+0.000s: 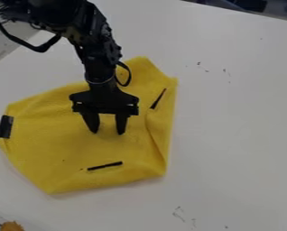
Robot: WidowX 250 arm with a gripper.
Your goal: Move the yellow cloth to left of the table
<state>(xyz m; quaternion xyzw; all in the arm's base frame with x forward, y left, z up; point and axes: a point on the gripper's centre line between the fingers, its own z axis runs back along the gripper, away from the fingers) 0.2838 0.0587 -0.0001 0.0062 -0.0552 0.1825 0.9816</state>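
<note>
My black two-finger gripper (108, 131) hangs over the middle of the yellow fabric cloth (49, 140), its fingers apart. The cloth lies spread across the view's left half, on the smooth white table (236, 122).

And here 1 broad, smooth white tabletop (236, 117) is stretching out under soft light, thin dark marks (203, 67) dotting it; dark, indistinct shapes (250, 5) are sitting past its upper-right edge, a pale grey surface (4, 43) lying beyond its upper-left.
</note>
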